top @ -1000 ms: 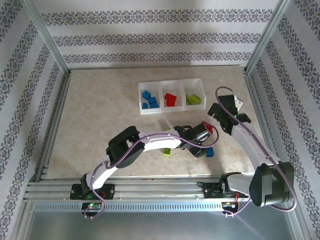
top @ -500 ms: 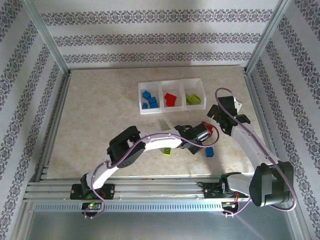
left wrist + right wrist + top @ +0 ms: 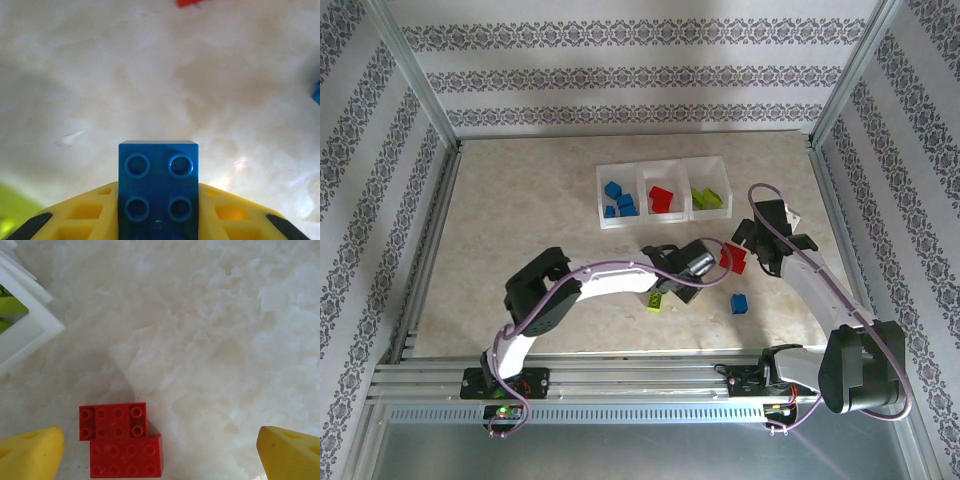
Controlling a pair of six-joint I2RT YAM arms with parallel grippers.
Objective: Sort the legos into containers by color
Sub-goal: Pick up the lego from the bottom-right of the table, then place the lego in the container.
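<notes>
My left gripper (image 3: 158,220) is shut on a blue lego (image 3: 158,192), whose four studs face the camera between the yellow fingers (image 3: 75,215). From above, the left gripper (image 3: 705,268) hangs over the table in front of the containers (image 3: 661,164), a white tray in three compartments. Blue legos (image 3: 618,198) lie in the left one, red legos (image 3: 661,197) in the middle one and green legos (image 3: 706,197) in the right one. Two red legos (image 3: 120,442) lie side by side on the table between the fingers of my open right gripper (image 3: 160,455), nearer its left finger.
A loose blue lego (image 3: 739,302) and a lime green lego (image 3: 655,300) lie on the table towards the near edge. The tray's corner (image 3: 30,327) stands up and to the left of my right gripper. Metal frame posts line both sides.
My left gripper has shut on a blue lego and carried it up and to the left, away from the other blue one. My right gripper has edged down towards the red legos.
</notes>
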